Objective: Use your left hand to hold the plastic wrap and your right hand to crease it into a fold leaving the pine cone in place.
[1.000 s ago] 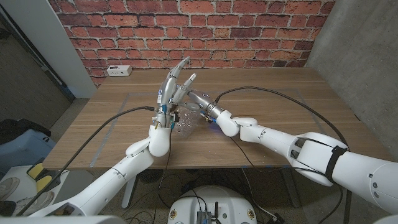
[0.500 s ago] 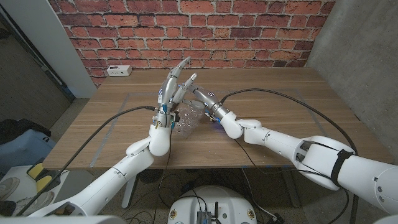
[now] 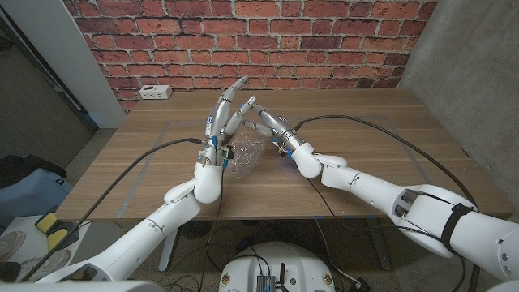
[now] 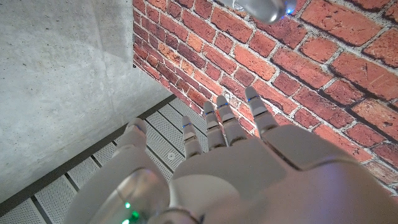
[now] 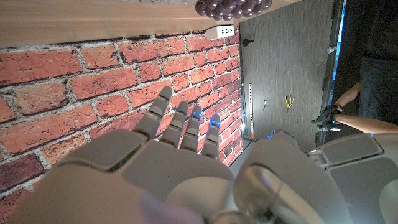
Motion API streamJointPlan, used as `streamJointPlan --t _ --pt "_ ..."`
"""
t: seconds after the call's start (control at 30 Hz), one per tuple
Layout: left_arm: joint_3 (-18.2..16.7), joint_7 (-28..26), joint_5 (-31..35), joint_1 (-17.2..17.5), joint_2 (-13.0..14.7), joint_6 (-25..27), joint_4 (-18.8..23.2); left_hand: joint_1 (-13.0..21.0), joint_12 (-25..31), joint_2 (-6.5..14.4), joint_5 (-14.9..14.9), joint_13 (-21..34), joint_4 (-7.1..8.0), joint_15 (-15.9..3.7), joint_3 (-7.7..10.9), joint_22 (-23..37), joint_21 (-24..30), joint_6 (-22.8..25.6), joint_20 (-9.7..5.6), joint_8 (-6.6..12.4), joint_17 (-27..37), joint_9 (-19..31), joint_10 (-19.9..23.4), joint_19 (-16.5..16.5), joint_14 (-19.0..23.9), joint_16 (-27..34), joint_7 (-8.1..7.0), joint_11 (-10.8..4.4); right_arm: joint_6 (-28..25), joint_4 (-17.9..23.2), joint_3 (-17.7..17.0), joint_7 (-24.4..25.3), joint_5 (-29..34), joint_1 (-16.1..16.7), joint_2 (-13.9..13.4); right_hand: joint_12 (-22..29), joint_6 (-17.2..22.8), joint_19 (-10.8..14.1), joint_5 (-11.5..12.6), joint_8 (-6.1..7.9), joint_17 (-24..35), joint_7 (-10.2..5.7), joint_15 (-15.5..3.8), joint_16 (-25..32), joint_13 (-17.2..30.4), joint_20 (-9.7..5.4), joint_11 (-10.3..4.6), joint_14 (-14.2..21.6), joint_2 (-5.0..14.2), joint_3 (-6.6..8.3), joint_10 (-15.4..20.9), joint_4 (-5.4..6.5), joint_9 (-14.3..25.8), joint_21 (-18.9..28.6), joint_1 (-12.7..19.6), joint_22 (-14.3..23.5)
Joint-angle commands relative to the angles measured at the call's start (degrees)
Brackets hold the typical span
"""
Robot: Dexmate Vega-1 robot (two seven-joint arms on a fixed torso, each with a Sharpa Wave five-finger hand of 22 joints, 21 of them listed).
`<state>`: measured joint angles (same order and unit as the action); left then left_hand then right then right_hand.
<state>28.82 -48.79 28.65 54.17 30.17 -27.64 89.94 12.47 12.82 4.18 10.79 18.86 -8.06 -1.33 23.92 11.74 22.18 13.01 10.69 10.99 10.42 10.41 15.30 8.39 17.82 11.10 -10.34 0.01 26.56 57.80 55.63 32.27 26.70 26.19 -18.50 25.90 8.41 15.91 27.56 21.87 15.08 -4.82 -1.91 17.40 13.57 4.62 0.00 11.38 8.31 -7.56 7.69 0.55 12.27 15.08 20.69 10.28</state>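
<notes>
Plastic wrap [image 3: 246, 154] is a crumpled clear bunch mid-table, between both hands; long axis and facing unreadable. Left hand [image 3: 225, 113] stands over it, fingers straight up and apart; any grip is hidden. Right hand [image 3: 261, 120] reaches in beside it, fingers extended; contact unclear. Dark grape bunch [image 5: 233, 7] lies near the wall. White outlet box [image 3: 153, 92] sits at the table's [image 3: 365, 138] far left edge.

lab/test room | brick wall [image 3: 243, 40] | concrete wall [image 3: 470, 65] | wooden table [image 3: 365, 122]
</notes>
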Motion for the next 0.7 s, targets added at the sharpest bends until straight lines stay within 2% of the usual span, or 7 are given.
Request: streamJointPlan --t 0.03,0.17,0.57,0.67,0.7 --pt "-0.86 6.12 -7.8 -0.01 0.33 -3.32 -1.38 0.19 -0.28 0.02 -0.2 -0.11 -0.06 0.02 0.4 0.09 -0.03 1.03 -0.73 0.49 0.15 0.0 0.38 -0.11 -0.53 -0.02 0.32 0.38 -3.59 8.4 -4.86 -4.94 -4.06 4.18 -2.96 0.09 0.95 0.98 0.02 0.41 0.3 0.11 -0.43 0.5 -0.19 0.31 -0.17 1.24 0.23 0.62 0.39 -0.18 -0.07 0.49 0.9 0.13" --pt "-1.29 11.33 -12.35 0.1 0.92 -3.67 -1.09 0.15 -0.49 0.01 -0.2 -0.33 -0.04 0.17 0.46 0.09 -0.11 0.36 -0.7 0.1 0.13 -0.01 -0.02 -0.17 -1.26 -0.26 0.01 0.28 -4.86 10.59 -6.4 -5.32 -4.72 5.57 -3.71 -0.02 1.03 1.08 -0.01 0.37 0.3 0.04 -0.47 0.49 -0.23 0.36 -0.15 1.27 0.28 0.72 0.29 -0.23 -0.12 0.49 1.03 0.13" --pt "-2.91 17.94 -17.28 0.29 0.91 -2.63 -1.34 -0.05 -1.01 -0.07 -0.23 -0.84 0.05 0.5 0.53 0.09 -0.36 -0.78 -0.58 -0.39 0.12 -0.04 -1.3 -0.57 -2.58 -0.54 -0.05 0.38 -8.01 15.69 -10.59 -7.08 -8.23 9.56 -5.57 -0.3 1.04 1.28 -0.14 0.06 0.3 0.08 -0.39 0.46 -0.41 0.33 0.19 1.38 0.5 1.16 0.36 -0.43 -0.34 0.37 1.57 0.14" --pt "-3.06 20.65 -20.18 0.26 1.15 -3.29 -1.62 -0.09 -1.03 -0.08 -0.23 -0.92 0.07 0.5 0.53 0.09 -0.37 -0.8 -0.82 -0.39 0.12 -0.04 -1.34 -0.59 -2.78 -0.58 0.0 0.48 -8.56 17.09 -11.68 -8.34 -10.3 10.61 -5.85 -0.36 1.08 1.5 -0.19 -0.03 0.3 0.11 -0.3 0.54 -0.46 0.31 0.24 1.64 0.54 1.28 0.46 -0.48 -0.4 0.39 1.71 0.14" --pt "-3.1 21.77 -21.03 0.31 1.43 -3.17 -1.44 -0.13 -1.14 -0.1 -0.23 -1.06 0.08 0.18 0.55 0.09 -0.36 -0.77 -1.32 -0.37 0.09 -0.05 -1.65 -0.48 -3.47 -0.76 0.03 0.6 -8.96 17.64 -11.92 -8.67 -10.57 10.92 -6.03 -0.42 0.99 1.58 -0.21 -0.1 0.29 0.14 -0.27 0.55 -0.49 0.34 0.2 1.69 0.58 1.35 0.4 -0.52 -0.43 0.4 1.81 0.14"
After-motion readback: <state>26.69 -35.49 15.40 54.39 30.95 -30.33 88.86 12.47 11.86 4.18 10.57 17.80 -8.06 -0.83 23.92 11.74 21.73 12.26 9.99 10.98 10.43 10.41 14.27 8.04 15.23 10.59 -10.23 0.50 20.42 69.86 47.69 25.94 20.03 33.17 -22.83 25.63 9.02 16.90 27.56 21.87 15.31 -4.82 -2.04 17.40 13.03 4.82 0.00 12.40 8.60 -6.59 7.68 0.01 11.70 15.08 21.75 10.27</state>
